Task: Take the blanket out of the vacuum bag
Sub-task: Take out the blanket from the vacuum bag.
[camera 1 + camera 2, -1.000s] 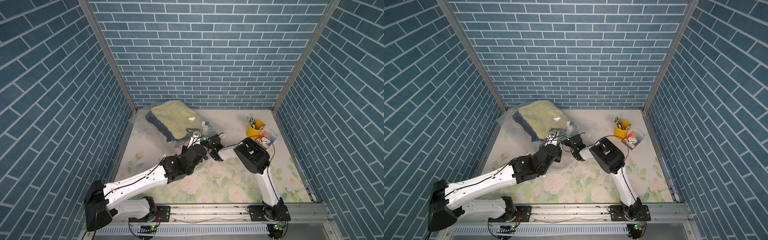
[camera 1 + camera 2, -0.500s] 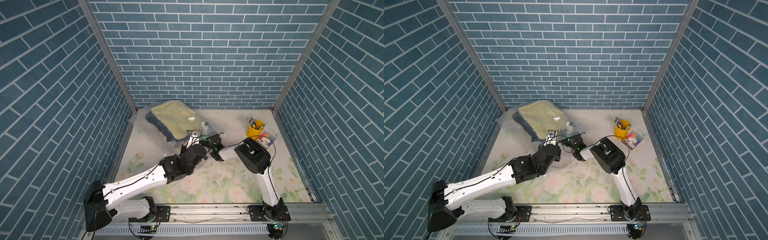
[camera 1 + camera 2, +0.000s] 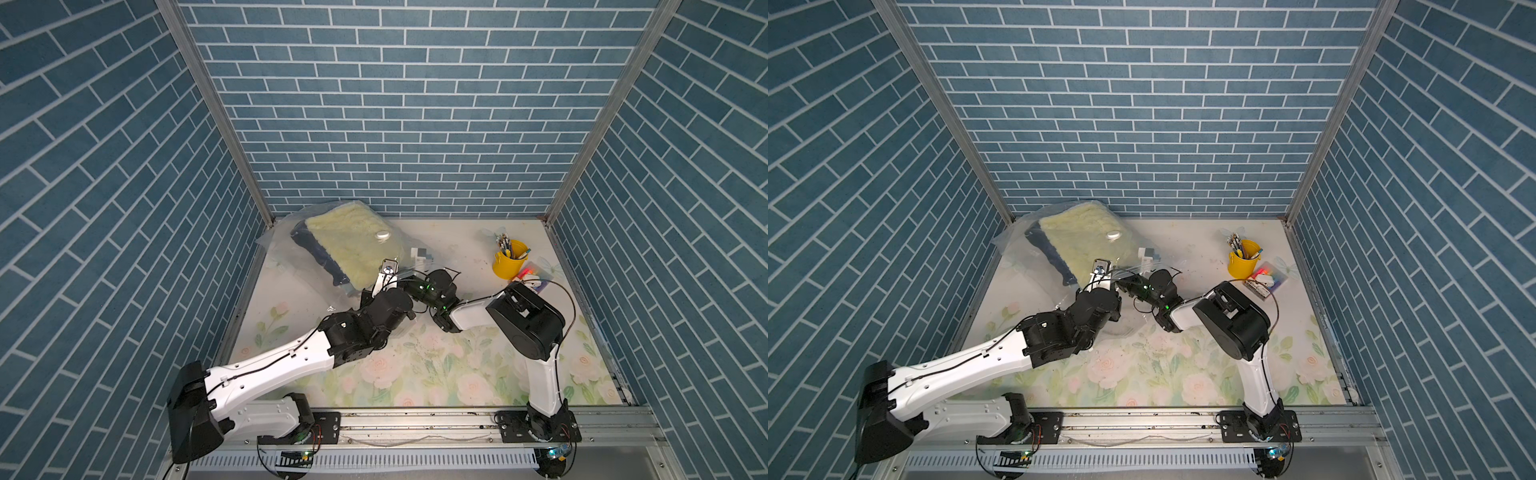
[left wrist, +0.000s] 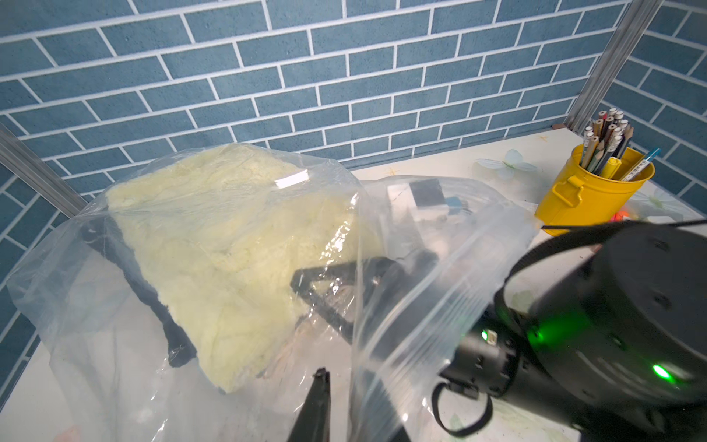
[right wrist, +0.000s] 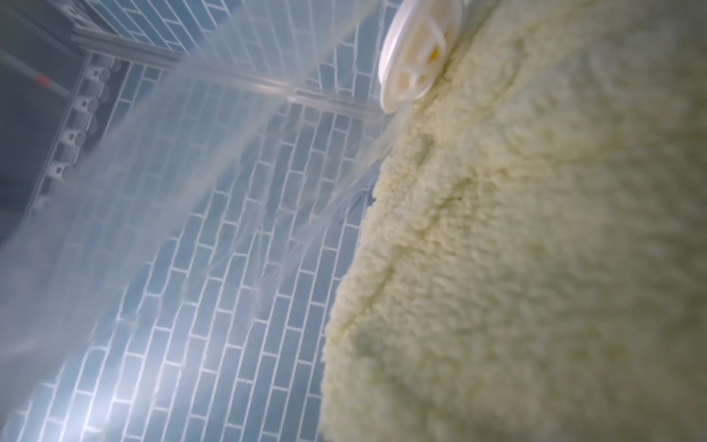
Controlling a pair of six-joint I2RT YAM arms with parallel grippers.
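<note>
One large clear crinkly plastic vacuum bag [image 3: 277,245] [image 3: 1011,245] [image 4: 76,298] [image 5: 134,191] lies just left of centre in both top views. It is pushed into the corner of the floral-printed desk [image 3: 457,365] where two of the three blue brick-patterned walls [image 3: 395,124] meet. Inside it sits one folded, fleecy pale-yellow blanket [image 3: 349,239] [image 3: 1077,235] [image 4: 229,245] [image 5: 535,248] with a dark navy layer along its left edge, wholly within the plastic. One round white valve cap [image 3: 381,235] [image 3: 1113,235] [image 5: 417,49] sits on the bag's top sheet over the blanket. One small white-and-dark label [image 3: 420,255] [image 3: 1147,253] shows on the plastic to the cap's lower right.

Two arms meet at the bag's open mouth, near the frame's centre. The left gripper [image 4: 350,405] has the mouth's thick lip between its fingers [image 4: 318,398]; they stand close together and pinch it, so the lip rises off the desk. The right gripper [image 4: 306,285] reaches through the mouth into the bag. Its dark fingers [image 4: 336,268] show through the plastic, pressed together against the blanket's near edge. Whether any fleece is caught between them cannot be told.

Right of centre stands one yellow metal bucket [image 3: 509,266] [image 3: 1244,264] [image 4: 589,195], crowded with more pencils and pens than can be counted. One flat clear case [image 3: 534,278] [image 3: 1266,280] of coloured pieces lies just beside it, to its lower right. Both are well apart from the bag.
</note>
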